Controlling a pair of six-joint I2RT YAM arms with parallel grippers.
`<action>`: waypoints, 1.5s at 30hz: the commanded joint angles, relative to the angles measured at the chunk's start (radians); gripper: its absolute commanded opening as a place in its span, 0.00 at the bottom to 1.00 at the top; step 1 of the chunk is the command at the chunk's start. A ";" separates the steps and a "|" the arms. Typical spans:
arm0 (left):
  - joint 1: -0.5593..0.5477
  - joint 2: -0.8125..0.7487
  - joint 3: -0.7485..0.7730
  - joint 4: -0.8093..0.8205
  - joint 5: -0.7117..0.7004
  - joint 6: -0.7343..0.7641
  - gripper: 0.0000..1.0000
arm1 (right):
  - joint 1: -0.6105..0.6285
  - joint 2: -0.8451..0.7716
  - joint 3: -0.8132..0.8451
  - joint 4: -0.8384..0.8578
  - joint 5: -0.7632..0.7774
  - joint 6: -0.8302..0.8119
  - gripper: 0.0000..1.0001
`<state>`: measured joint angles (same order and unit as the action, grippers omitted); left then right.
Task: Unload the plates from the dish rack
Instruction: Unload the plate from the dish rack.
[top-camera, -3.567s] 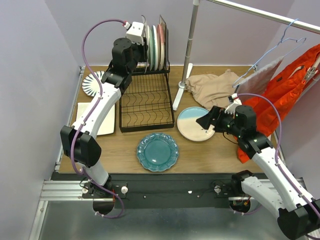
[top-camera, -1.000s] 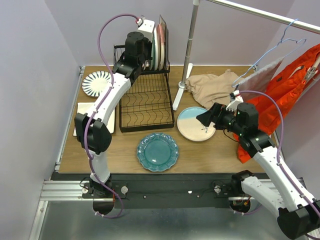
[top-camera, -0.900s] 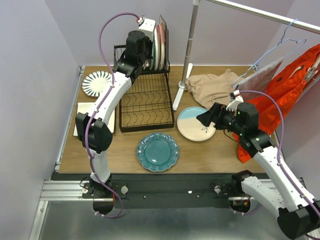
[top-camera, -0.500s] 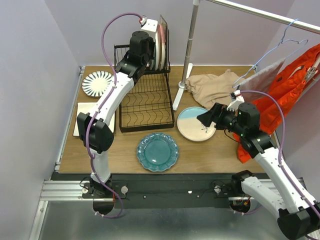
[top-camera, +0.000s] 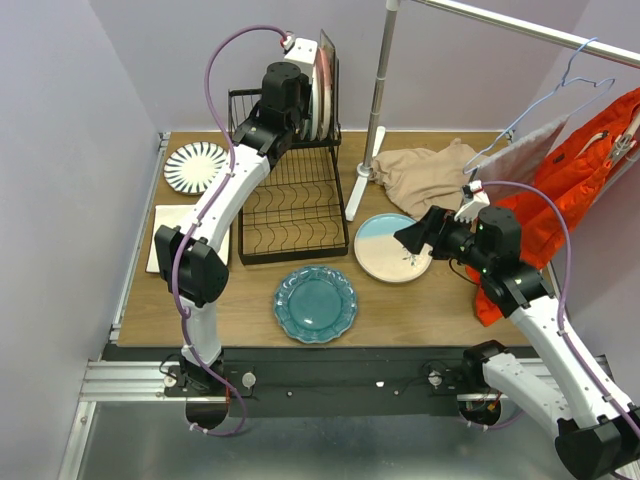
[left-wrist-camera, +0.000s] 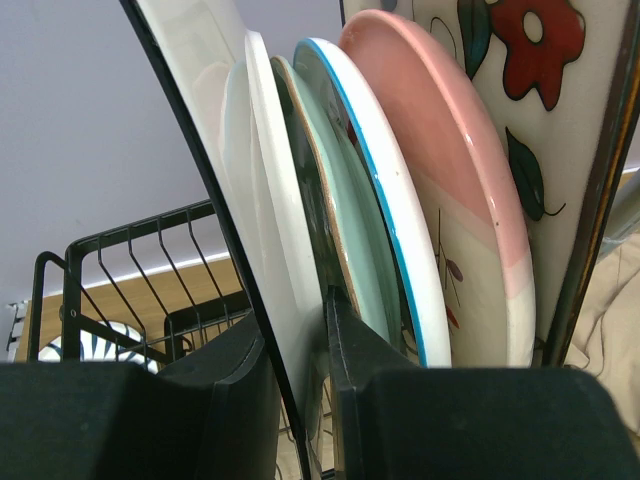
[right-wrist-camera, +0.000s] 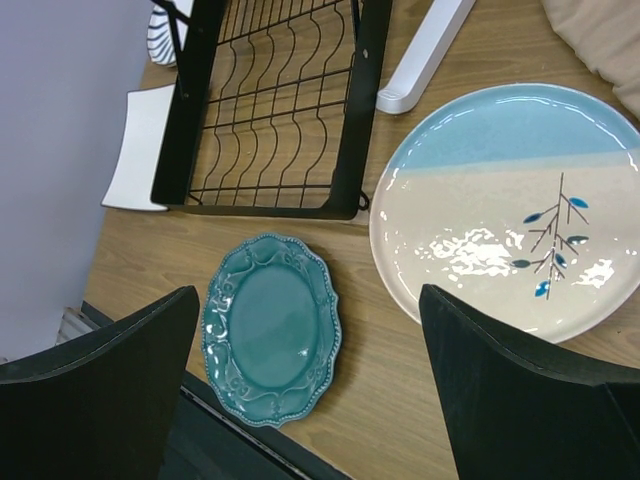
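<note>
The black wire dish rack (top-camera: 295, 205) stands at the back. Its upper basket holds a white plate (left-wrist-camera: 270, 200), a pale green plate, a plate with a blue rim (left-wrist-camera: 350, 180), a cream-pink plate (left-wrist-camera: 450, 200) and a square floral plate (left-wrist-camera: 540, 100), all on edge. My left gripper (top-camera: 300, 88) is at the top of the rack, its fingers (left-wrist-camera: 355, 340) shut on either side of the white plate's rim. My right gripper (top-camera: 415, 238) hangs open and holds nothing. It is above the cream-blue plate (right-wrist-camera: 510, 210).
A striped plate (top-camera: 194, 165) and a white square plate (top-camera: 165, 235) lie left of the rack. A metal rail stand (top-camera: 375, 110) rises right of it. A beige cloth (top-camera: 430, 175) and an orange garment (top-camera: 580, 170) lie or hang at the right.
My left gripper has shifted slightly right along the top of the rack, closer to the standing plates. The right arm has not moved.
</note>
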<state>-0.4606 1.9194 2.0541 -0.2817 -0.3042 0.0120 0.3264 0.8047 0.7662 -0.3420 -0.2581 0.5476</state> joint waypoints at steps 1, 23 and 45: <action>-0.012 -0.069 0.092 0.144 -0.047 0.134 0.00 | 0.000 -0.022 0.019 -0.009 -0.001 -0.011 0.99; 0.043 -0.131 -0.022 0.191 0.039 -0.009 0.00 | 0.000 -0.012 0.012 -0.009 0.006 -0.009 0.99; 0.079 -0.149 -0.020 0.194 0.080 -0.035 0.00 | 0.000 -0.013 0.013 -0.008 0.011 0.020 0.99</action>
<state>-0.4076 1.8660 1.9705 -0.2245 -0.2035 -0.0734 0.3260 0.7986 0.7662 -0.3431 -0.2573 0.5499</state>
